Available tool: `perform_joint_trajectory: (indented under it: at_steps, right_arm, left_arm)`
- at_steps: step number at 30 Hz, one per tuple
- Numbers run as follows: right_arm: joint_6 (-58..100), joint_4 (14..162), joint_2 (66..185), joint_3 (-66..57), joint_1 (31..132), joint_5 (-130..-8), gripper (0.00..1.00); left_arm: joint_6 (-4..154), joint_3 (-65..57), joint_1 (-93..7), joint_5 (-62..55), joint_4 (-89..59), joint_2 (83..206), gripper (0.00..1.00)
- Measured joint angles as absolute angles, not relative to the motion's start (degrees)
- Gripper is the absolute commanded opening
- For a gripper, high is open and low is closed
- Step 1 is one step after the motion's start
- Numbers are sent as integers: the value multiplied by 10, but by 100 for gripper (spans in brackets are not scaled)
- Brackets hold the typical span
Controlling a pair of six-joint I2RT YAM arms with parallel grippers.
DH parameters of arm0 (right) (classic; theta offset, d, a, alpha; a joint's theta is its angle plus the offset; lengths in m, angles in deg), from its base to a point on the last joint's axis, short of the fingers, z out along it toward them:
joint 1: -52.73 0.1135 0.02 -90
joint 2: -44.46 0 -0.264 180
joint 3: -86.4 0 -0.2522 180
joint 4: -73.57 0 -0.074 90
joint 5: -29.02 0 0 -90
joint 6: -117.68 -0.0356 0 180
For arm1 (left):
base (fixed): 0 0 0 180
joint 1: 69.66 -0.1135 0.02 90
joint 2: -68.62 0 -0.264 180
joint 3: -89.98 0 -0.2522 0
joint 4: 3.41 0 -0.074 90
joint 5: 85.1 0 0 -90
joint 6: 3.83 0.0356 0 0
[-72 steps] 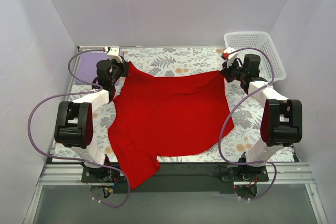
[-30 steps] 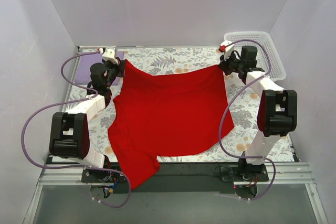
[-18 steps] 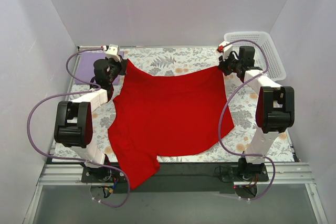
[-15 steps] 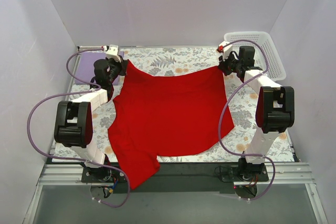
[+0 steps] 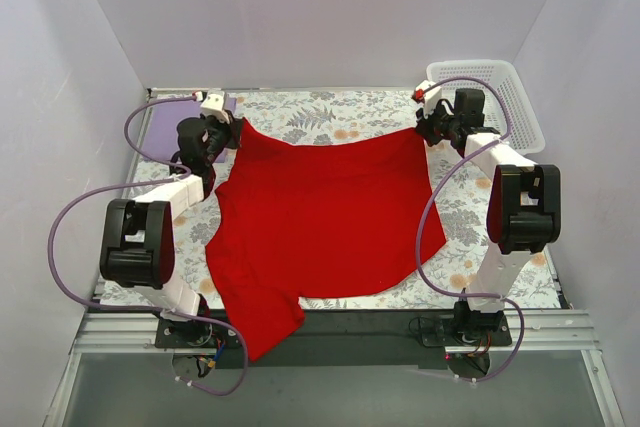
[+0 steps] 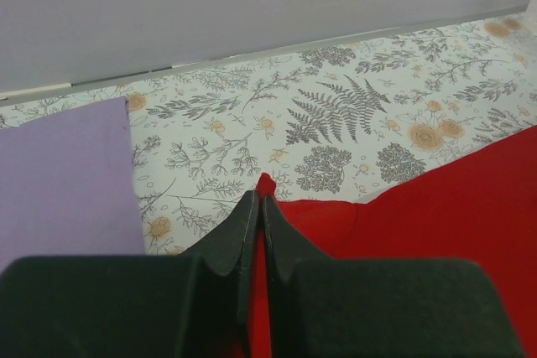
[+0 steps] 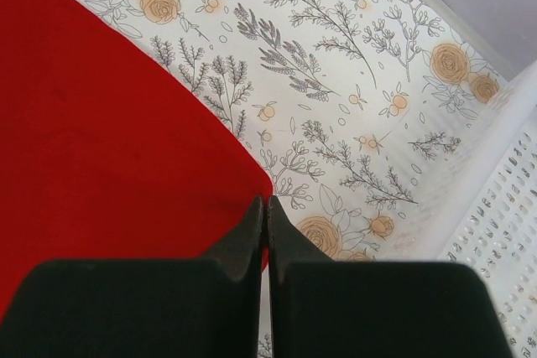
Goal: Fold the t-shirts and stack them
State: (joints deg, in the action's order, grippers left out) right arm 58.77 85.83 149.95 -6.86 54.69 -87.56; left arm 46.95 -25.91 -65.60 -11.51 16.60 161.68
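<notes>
Floral-patterned desk (image 5: 340, 109) under plain pale walls carries a red t-shirt (image 5: 320, 217), spread nearly flat. A white basket (image 5: 500, 97) stands at the desk's far corner. The shirt reaches from just beside the basket across the desk towards the arm bases, and one sleeve hangs over the near edge. Its long axis runs from the basket's end of the desk to the near edge. Its far edge runs crosswise from the basket towards a purple cloth (image 5: 165, 127).

The right pincer (image 5: 425, 130) sits on the far corner nearest the basket. Seen from the right wrist, the right pincer (image 7: 262, 200) has its jaws pressed together on the very tip of the red fabric, with the basket wall close alongside. The left pincer (image 5: 228, 130) has the opposite far corner, the one farthest from the basket. Seen from the left wrist, the left pincer (image 6: 256, 199) is likewise closed tight on a peak of red cloth, just beside the purple cloth (image 6: 59, 182).

Each arm is nearest its own corner, and the far edge is drawn out between them. The whole shirt lies on the near side of both pincers, so the coming fold likely means carrying that edge away from the basket's end, towards the bases.
</notes>
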Motion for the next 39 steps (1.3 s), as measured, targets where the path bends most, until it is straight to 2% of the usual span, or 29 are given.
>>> perform_joint_trajectory:
  at_steps: [39]
  right_arm:
    - [615,876,1481,-108,547,-836,1]
  left_arm:
    - [458,-426,-657,-56,156,1401,0]
